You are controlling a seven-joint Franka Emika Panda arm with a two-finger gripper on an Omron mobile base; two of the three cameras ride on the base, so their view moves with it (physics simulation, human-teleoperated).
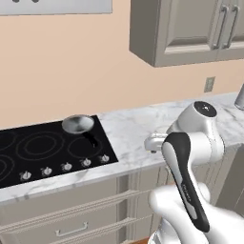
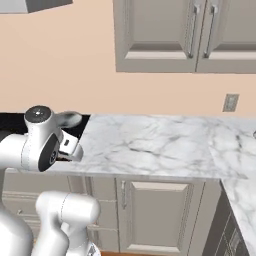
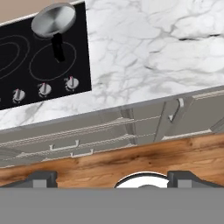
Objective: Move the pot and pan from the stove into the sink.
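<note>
— While the pan (image 1: 78,124) is being left on the back right ring of the stove (image 1: 28,152), is anything being carried?

— Nothing is being carried. The pan's black handle is being pointed toward the knobs (image 1: 66,167) at the front.

— Is the gripper (image 3: 112,177) being held open?

— Its two dark tips are being kept wide apart, with nothing between them. It is being held well away from the pan, out over the wood floor (image 3: 131,159) in front of the drawers (image 3: 70,140).

— Is much of the job being finished?

— It is being judged as about half done. The pan is not being touched yet, and the sink is still to be reached, past the marble counter (image 2: 150,145)
</note>
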